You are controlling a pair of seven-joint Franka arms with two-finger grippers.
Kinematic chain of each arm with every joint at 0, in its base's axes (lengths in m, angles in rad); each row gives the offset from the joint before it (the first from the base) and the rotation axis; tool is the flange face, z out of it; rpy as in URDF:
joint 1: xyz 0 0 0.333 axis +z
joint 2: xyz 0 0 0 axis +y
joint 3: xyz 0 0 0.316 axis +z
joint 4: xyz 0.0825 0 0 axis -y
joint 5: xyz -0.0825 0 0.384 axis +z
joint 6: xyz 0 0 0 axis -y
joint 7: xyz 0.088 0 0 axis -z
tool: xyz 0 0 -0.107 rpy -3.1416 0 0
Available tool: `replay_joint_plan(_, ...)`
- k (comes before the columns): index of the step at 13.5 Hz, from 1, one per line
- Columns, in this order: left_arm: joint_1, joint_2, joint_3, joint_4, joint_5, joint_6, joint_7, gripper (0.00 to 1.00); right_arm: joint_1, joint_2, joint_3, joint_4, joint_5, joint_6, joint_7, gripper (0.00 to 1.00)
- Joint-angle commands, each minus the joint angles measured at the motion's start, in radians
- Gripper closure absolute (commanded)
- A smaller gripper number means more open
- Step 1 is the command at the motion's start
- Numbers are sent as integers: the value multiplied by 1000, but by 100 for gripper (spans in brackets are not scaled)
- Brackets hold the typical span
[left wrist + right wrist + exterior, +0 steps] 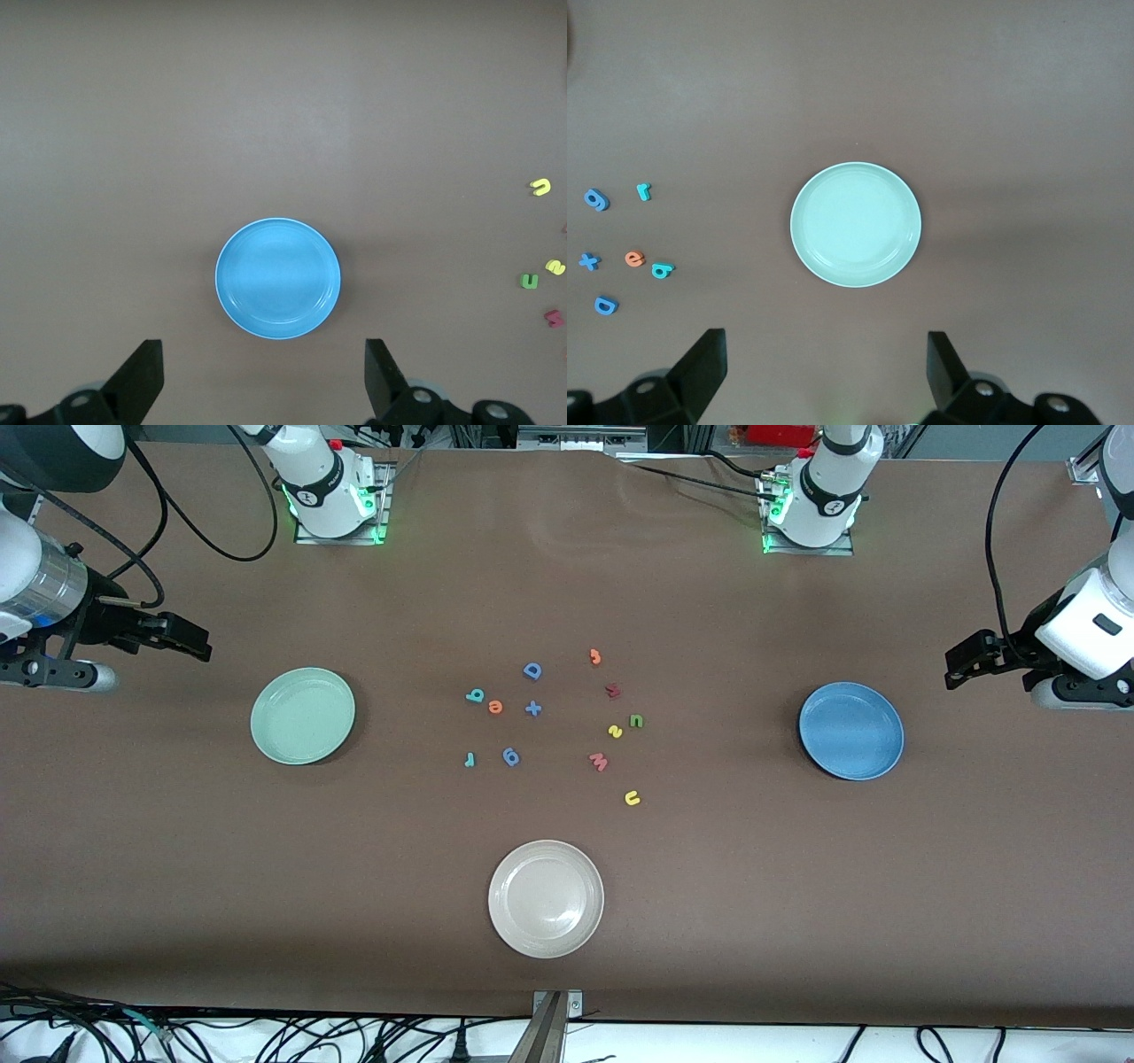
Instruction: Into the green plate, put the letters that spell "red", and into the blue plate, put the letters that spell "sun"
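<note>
A brown table (177,850) holds three round plates and a loose cluster of small foam letters at its middle. The green plate (303,716) sits toward the right arm's end of the table, and the blue plate (850,731) sits toward the left arm's end, both empty. A cream-white plate (546,898), also empty, lies nearest the front camera, below the letter cluster. In the cluster, on the side toward the green plate, lie the teal "d" (476,695), the orange "e" (495,707) just beside it, and the teal "r" (469,759) nearer the camera. Among them are a blue capital "D" (532,670), a blue cross-shaped piece (532,708) and a blue "6"-like piece (510,756). On the side toward the blue plate lie the green "n" (635,720), the yellow "s" (615,732) just beside it, and the yellow "u" (632,798) nearer the camera. A salmon "w" (599,761), a dark red letter (613,690) and an orange piece (595,657) lie there too. The right gripper (190,642) hangs in the air near the green plate, its fingers spread wide and holding nothing. The left gripper (961,660) hangs near the blue plate at the other end of the table, fingers likewise spread and empty. No letter lies in any plate.
</note>
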Motion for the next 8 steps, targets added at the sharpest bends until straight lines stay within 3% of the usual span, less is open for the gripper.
replay_joint_plan(1, 13, 21, -2, 28, -31, -20, 35, 0, 2, -19, -3, -19, -3, 7, 4, 0)
replay_joint_plan(8, 25, 22, -2, 29, -29, -19, 45, 0, 0, -16, -3, -19, -2, 6, 1, 0)
